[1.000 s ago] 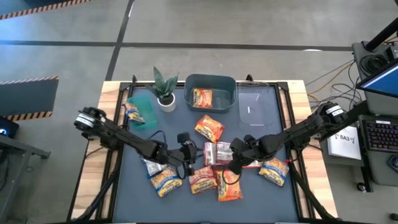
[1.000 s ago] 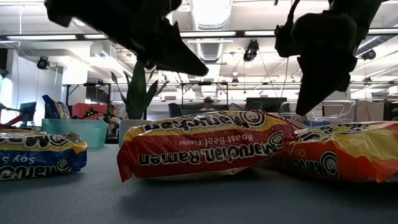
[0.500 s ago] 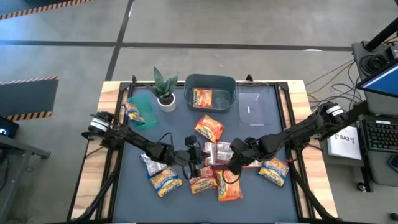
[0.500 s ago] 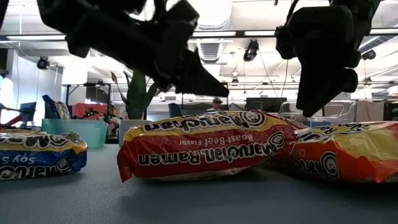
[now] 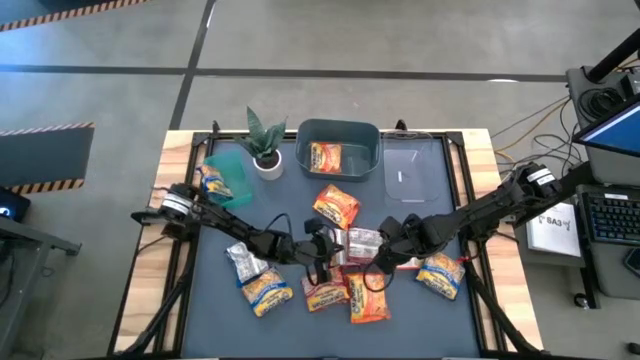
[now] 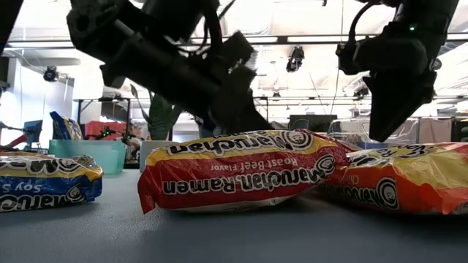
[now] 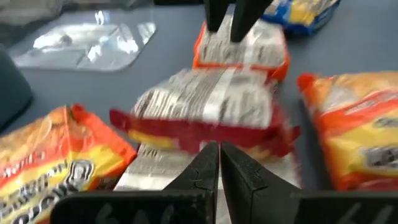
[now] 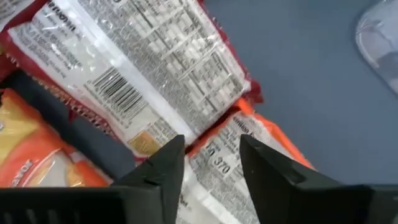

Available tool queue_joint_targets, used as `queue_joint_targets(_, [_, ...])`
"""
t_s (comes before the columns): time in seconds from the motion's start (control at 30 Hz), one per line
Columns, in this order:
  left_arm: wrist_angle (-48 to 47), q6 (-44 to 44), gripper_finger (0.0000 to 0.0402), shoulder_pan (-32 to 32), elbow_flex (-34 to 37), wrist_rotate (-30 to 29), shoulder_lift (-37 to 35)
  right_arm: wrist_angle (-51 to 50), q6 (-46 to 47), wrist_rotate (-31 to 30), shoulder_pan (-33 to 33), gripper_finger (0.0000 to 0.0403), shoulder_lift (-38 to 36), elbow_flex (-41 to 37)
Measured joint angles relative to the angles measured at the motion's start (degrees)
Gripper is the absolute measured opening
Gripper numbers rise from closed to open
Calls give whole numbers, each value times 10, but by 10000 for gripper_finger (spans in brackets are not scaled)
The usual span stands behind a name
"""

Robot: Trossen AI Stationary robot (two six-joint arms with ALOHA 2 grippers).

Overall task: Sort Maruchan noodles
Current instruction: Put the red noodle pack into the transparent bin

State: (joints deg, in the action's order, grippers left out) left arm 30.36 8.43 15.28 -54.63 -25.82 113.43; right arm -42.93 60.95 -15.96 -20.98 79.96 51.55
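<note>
The surface point(image 5: 410, 310) is a dark blue-grey mat on a wooden top, and most of the Maruchan noodles point(image 5: 345, 265) lie in a loose heap at its middle and near side. At the far edge stands a dark bin point(image 5: 339, 134) with one orange packet point(image 5: 326, 156) inside; I judge this bin is the place for that kind. Beside it lies a clear lid or tray point(image 5: 407, 172), and on the other side a teal bin point(image 5: 237, 192) tilts with a blue-yellow packet point(image 5: 212, 181) at its mouth, near a potted plant point(image 5: 264, 142).

Both arms reach inward and meet over the heap. The left end effector point(image 7: 219, 163) has its fingers pressed together and grips nothing; its tip points at a red-and-white packet point(image 7: 205, 115) that lies face down, with its long axis across the line of the fingers. The right end effector point(image 8: 210, 163) has its fingers partly spread and empty, hovering just above the same kind of packet point(image 8: 134, 78), whose barcode side is up, and an orange packet point(image 8: 233, 165) tucked partly under it. This overlap probably explains why the two arms work so near: one may need to push a packet free before the other can take it.

In the low view a red Roast Beef packet point(image 6: 241, 169) lies flat with its long axis across the picture, the print upside down.
</note>
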Motion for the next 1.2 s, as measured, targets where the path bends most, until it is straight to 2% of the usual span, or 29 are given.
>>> queue_joint_targets(0.3, [5, 19, 0, -16, -13, 30, 30, 21, 0, -36, 0, 75, 0, -17])
queue_joint_targets(0.47, [5, 13, 0, -17, -33, 49, 43, 62, 15, -36, 1, 67, 0, -26])
queue_joint_targets(0.6, [5, 5, 0, -17, -47, 56, 45, 61, 38, -35, 2, 94, -8, -19])
queue_joint_targets(0.93, [4, -14, 0, -17, -71, 70, 40, 66, 41, -30, 2, 204, -45, 18])
queue_joint_targets(1.2, [5, -50, 0, -21, -104, 74, 40, 72, 21, -18, 2, 269, -32, 68])
